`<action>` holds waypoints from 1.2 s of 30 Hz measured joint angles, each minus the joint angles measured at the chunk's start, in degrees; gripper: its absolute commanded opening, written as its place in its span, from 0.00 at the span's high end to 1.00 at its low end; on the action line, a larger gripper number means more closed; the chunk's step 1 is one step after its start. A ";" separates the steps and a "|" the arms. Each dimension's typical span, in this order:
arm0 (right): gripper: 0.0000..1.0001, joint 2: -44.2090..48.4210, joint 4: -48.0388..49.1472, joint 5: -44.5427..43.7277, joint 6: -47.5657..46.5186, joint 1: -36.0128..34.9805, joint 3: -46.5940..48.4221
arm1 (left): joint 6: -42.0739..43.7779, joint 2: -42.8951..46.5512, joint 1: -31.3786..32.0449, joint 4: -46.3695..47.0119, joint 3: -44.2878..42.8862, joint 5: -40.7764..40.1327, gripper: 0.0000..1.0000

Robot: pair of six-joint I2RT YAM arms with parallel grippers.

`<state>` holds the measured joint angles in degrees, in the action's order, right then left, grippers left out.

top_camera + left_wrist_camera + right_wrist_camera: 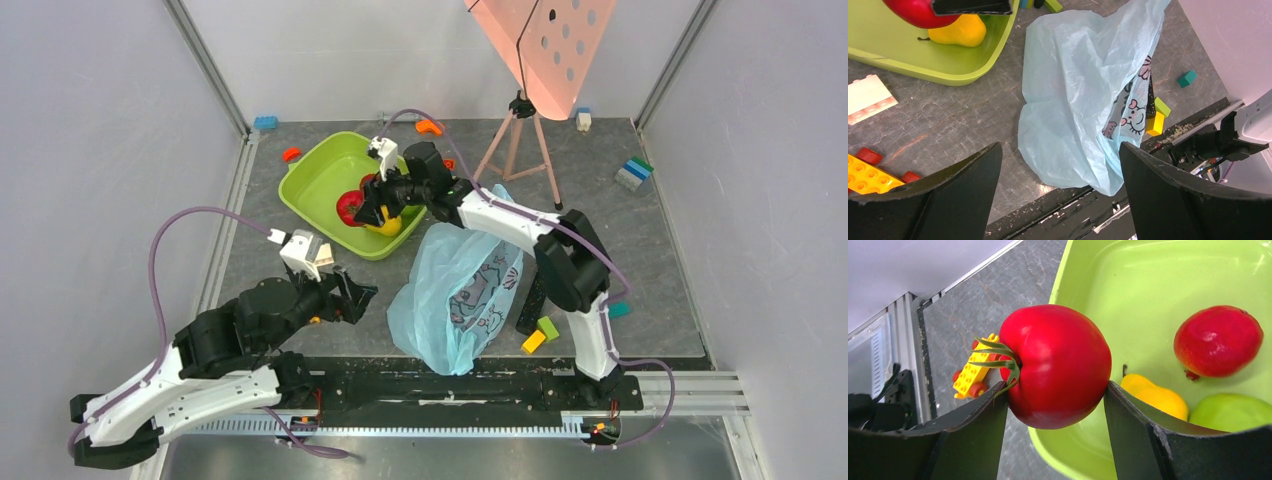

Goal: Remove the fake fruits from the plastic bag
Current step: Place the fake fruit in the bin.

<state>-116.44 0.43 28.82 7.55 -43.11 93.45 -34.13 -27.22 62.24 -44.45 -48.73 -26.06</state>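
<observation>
Red tomato-like fruit [1058, 365] pinched betw. R jaws, calyx pointing sideways at one finger, over green tub [1148, 270]. Just past jaws, in tub: 2nd red fruit [1218, 342], yellow one [1153, 395], green apple [1233, 412]. L jaws spread wide, empty; bag [455, 290] lies on surface ahead of them, long axis near-far.

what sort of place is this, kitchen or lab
Probably a robot lab test cell: left arm and right arm bolted to a rail, plain panel walls around the table, and a tripod at the back.
</observation>
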 measured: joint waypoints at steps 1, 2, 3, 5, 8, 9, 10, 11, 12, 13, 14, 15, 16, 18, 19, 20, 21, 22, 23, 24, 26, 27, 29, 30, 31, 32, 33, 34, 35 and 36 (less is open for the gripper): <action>0.46 -1.68 0.61 -0.28 0.15 -0.22 1.16 | -0.20 0.04 0.00 -0.20 0.00 -0.15 0.07; 0.46 -2.99 1.31 -0.50 0.28 -0.33 1.92 | -0.37 0.09 0.00 -0.35 0.00 -0.35 0.07; 0.46 -4.33 2.01 -0.87 0.35 -0.46 2.56 | -0.44 0.15 0.00 -0.52 0.00 -0.42 0.07; 0.46 -6.54 3.48 -2.19 0.42 -0.68 3.28 | -0.63 0.39 0.00 -0.81 0.00 -0.42 0.07; 0.43 -8.57 4.90 -4.15 0.52 -0.90 3.37 | -1.29 0.92 0.00 -1.51 0.00 -0.39 0.07; 0.39 -9.40 5.33 -4.90 0.52 -0.92 3.78 | -1.38 1.07 0.00 -1.79 0.00 -0.39 0.06; 0.35 -10.01 5.66 -5.33 0.50 -0.92 4.09 | -1.44 1.29 0.00 -2.19 0.00 -0.39 0.06; 0.29 -10.67 6.03 -5.68 0.52 -0.92 4.42 | -1.49 1.55 0.00 -2.49 0.00 -0.42 0.06; 0.26 -11.17 6.21 -6.03 0.52 -0.92 4.81 | -1.51 1.81 0.00 -2.75 0.00 -0.39 0.06; 0.23 -11.56 6.43 -6.25 0.61 -0.92 5.03 | -1.51 2.12 0.00 -3.04 0.00 -0.39 0.06; 0.20 -11.82 6.60 -6.47 0.70 -0.92 5.22 | -1.55 2.38 0.00 -3.30 0.00 -0.42 0.05; 0.17 -12.02 6.71 -6.69 0.76 -0.92 5.31 | -1.57 2.60 0.00 -3.45 0.00 -0.42 0.05; 0.14 -12.09 6.82 -6.80 0.79 -0.92 5.33 | -1.60 2.73 0.00 -3.50 0.00 -0.44 0.05; 0.06 -12.09 7.13 -6.93 0.74 -0.92 5.44 | -1.66 2.99 0.00 -3.63 0.00 -0.44 0.04; 0.04 -12.09 7.41 -6.95 0.70 -0.92 5.53 | -1.68 3.10 0.00 -3.72 0.00 -0.52 0.03; 0.03 -12.09 7.65 -7.02 0.76 -0.92 5.57 | -1.68 3.17 0.00 -3.85 0.00 -0.59 0.03; 0.02 -12.09 7.91 -7.10 0.46 -0.92 5.64 | -1.68 3.23 0.00 -3.93 0.00 -0.70 0.03; 0.02 -12.09 8.13 -7.13 0.31 -0.92 5.66 | -1.70 3.28 0.00 -3.96 0.00 -0.76 0.03; 0.02 -12.09 8.22 -7.17 0.26 -0.92 5.66 | -1.70 3.28 0.00 -3.98 0.00 -0.79 0.02; 0.02 -12.09 8.24 -7.32 0.13 -0.92 5.66 | -1.70 3.28 0.00 -4.00 0.00 -0.83 0.02; 0.02 -12.02 8.04 -7.58 -0.28 -0.92 5.66 | -1.73 3.30 0.00 -4.07 0.04 -0.87 0.01; 0.02 -11.96 7.85 -7.80 -0.46 -0.92 5.66 | -1.73 3.28 0.00 -4.13 0.07 -0.92 0.01; 0.02 -11.26 6.78 -8.39 -0.98 -0.92 5.66 | -1.84 3.26 0.00 -4.26 0.24 -1.09 0.01; 0.02 -10.58 5.84 -8.87 -1.33 -0.92 5.66 | -2.05 3.13 0.00 -4.35 0.42 -1.38 0.01; 0.02 -9.42 4.13 -9.81 -1.75 -0.92 5.66 | -2.12 2.91 0.00 -4.39 0.52 -1.57 0.00; 0.02 -8.44 2.93 -10.58 -2.10 -0.92 5.66 | -2.14 2.56 0.00 -4.35 0.70 -1.90 0.00; 0.02 -6.67 0.61 -12.04 -2.56 -0.92 5.66 | -2.16 2.01 0.00 -4.28 0.92 -2.10 0.00; 0.02 -5.01 -1.14 -13.14 -2.93 -0.92 5.66 | -2.16 1.36 0.00 -4.04 1.25 -2.14 0.00; 0.02 -2.43 -3.65 -14.75 -3.39 -0.92 5.66 | -2.14 0.55 0.00 -3.48 1.66 -2.12 0.00; 0.02 -0.55 -5.22 -15.80 -3.78 -0.92 5.66 | -2.12 -0.31 0.00 -2.82 2.12 -2.05 0.00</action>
<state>-116.99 -4.80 13.02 3.77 -44.03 99.11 -36.25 -27.53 62.24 -47.27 -46.61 -28.12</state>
